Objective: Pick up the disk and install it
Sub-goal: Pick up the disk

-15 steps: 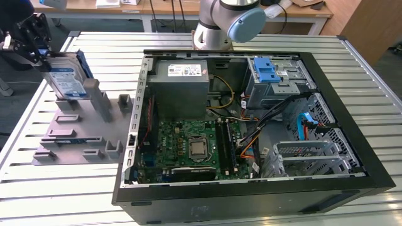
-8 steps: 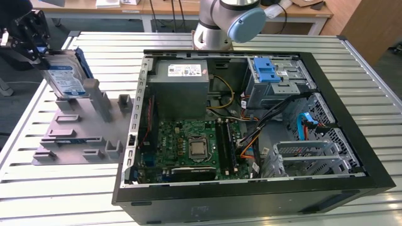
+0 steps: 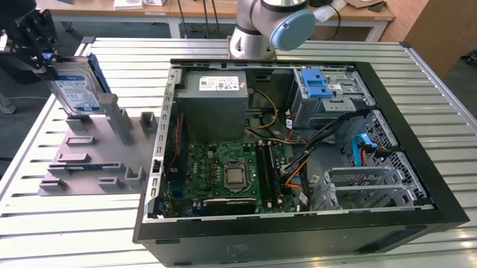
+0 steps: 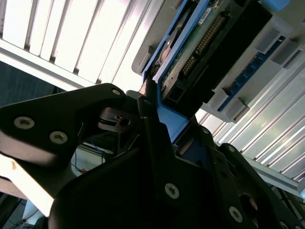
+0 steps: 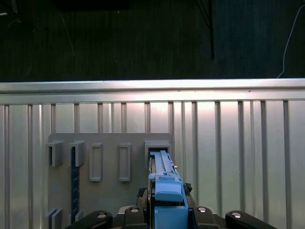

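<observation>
While my end effector [image 3: 44, 56] gripped the disk [image 3: 75, 89] by its upper edge, the disk stood upright just beneath it, at the grey holder [image 3: 89, 162]. That holder lay on the surface [image 3: 75, 223] beside the computer case [image 3: 298, 245].

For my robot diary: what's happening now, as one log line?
gripper: shut on the disk | disk: upright at grey rack | computer case: open, disk not inside

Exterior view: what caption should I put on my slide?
The tool grips the disk upright at the grey holder plate, beside the open computer case.
</observation>
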Robot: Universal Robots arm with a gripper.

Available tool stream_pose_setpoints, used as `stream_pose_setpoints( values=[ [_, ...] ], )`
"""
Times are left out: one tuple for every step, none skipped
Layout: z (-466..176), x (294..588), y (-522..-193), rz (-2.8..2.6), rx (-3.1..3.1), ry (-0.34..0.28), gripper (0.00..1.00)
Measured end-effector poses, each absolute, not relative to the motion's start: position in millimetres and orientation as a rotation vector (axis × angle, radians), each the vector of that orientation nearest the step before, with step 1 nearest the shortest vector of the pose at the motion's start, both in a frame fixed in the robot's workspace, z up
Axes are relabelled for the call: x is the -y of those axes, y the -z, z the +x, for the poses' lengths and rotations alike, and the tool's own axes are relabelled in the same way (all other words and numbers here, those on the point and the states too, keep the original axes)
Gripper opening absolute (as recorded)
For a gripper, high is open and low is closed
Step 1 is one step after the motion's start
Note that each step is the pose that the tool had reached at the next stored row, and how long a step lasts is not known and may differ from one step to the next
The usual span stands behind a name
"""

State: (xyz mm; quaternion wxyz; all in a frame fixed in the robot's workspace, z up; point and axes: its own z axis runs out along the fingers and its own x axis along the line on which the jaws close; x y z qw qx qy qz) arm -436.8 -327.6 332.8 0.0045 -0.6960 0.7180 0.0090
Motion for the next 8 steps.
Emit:
stream_pose_setpoints(
  values=[
    [-436.8, 327.6, -333.6, -2.18, -2.249, -0.028, 0.37],
    [-436.8, 327.6, -334.5, -2.18, -2.249, -0.028, 0.37],
    [-436.8, 327.6, -335.3, -2.18, -2.249, -0.028, 0.37],
    [-436.8, 327.6, -336.2, -2.18, -2.249, -0.028, 0.37],
    [-436.8, 327.6, -337.0, -2.18, -2.249, -0.028, 0.37],
    [-436.8, 327.6, -338.0, -2.18, -2.249, -0.028, 0.37],
    [-436.8, 327.6, -338.8, -2.18, -2.249, -0.028, 0.37],
    [-436.8, 327.6, -339.6, -2.18, -2.249, -0.028, 0.37]
  ],
)
